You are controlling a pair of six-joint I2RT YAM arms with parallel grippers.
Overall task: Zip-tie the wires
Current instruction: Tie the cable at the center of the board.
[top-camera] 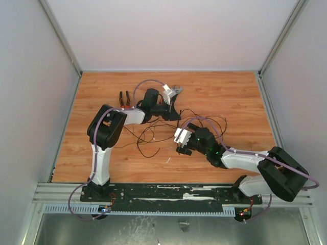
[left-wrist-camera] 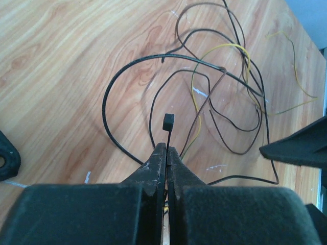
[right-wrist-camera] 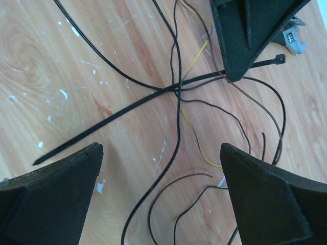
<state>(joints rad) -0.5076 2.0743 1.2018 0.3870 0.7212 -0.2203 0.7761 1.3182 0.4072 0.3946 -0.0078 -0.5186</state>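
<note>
On the wooden table (top-camera: 102,163) the zip tie (right-wrist-camera: 127,109) slants from lower left to upper right across the wires (right-wrist-camera: 179,122), its head end pinched in the closed left gripper (left-wrist-camera: 166,153), its tail nearest the wide-open, empty right gripper (right-wrist-camera: 159,150).

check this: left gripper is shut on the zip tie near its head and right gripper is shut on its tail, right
Wrong on the right gripper: it is wide open and grips nothing, as the right wrist view shows. The left gripper is shut on the zip tie near its head.
</note>
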